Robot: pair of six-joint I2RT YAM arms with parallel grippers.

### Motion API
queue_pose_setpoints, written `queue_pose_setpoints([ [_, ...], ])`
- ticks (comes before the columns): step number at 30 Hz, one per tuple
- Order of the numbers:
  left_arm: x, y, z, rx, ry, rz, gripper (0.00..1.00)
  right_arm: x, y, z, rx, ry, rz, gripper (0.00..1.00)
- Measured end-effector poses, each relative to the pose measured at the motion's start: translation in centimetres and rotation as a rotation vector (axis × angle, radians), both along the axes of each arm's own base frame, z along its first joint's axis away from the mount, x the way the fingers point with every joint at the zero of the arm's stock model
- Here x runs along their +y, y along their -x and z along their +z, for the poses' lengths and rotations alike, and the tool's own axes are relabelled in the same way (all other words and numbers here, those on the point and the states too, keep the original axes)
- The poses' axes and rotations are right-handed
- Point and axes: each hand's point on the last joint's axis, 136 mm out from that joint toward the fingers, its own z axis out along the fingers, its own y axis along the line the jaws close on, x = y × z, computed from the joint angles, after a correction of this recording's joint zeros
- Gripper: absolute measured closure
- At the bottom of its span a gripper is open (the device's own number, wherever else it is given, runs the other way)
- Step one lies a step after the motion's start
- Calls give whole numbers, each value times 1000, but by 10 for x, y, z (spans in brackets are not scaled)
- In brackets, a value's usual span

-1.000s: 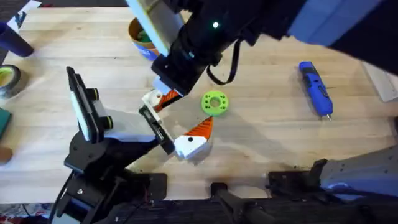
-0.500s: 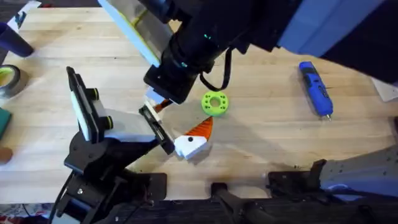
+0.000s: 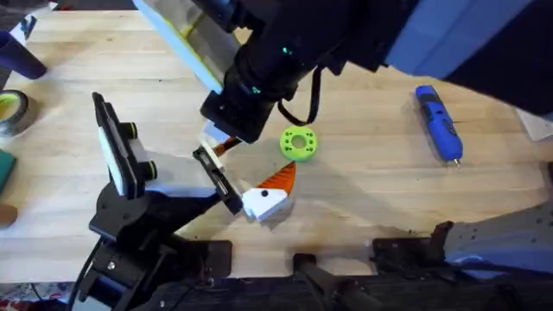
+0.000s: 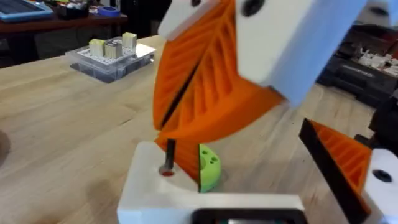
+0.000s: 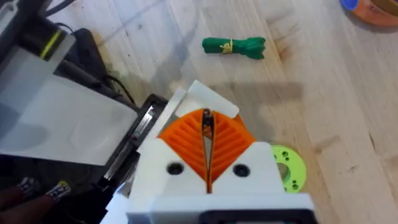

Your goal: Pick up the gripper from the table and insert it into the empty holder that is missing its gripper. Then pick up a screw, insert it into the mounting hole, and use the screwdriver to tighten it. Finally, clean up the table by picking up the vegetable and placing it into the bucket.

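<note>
The holder (image 3: 216, 177) is the black bracket at the left arm's tip, and the left gripper (image 3: 249, 164) is open. One white-and-orange finger (image 3: 270, 195) points away from it. The other gripper piece (image 4: 186, 196) sits in the bracket, its white base up. My right gripper (image 5: 207, 134) hangs over that base, shut on a screw (image 5: 206, 123). The screw (image 4: 168, 158) stands upright with its tip in the mounting hole. The blue screwdriver (image 3: 439, 123) lies far right. The green vegetable (image 5: 234, 46) lies beyond the holder. The orange bucket (image 3: 192, 48) is hidden behind the right arm.
A green disc (image 3: 298, 142) lies beside the holder. A tape roll (image 3: 10, 111) and a dark bottle (image 3: 19, 56) stand at the left edge. A clear box of parts (image 4: 112, 53) sits farther off. The right arm looms large across the table's upper middle.
The right gripper has shifted a little left and down over the holder, covering more of the gripper piece. Over the last half second nothing has visibly moved.
</note>
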Motion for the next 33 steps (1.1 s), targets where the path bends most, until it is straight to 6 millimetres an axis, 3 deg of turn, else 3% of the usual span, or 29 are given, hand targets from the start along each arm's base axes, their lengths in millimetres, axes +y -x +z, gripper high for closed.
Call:
queue_pose_setpoints([
  [16, 0, 0, 0, 12, 6, 3, 10, 6, -4, -20, 24, 39, 1, 995],
  [27, 0, 0, 0, 14, 8, 3, 10, 5, -7, -20, 7, 48, 2, 972],
  [28, 0, 0, 0, 13, 8, 3, 10, 5, -7, -20, 6, 49, 1, 878],
  [33, 0, -1, 0, 13, 8, 4, 10, 1, -17, -20, -30, 66, -23, 132],
])
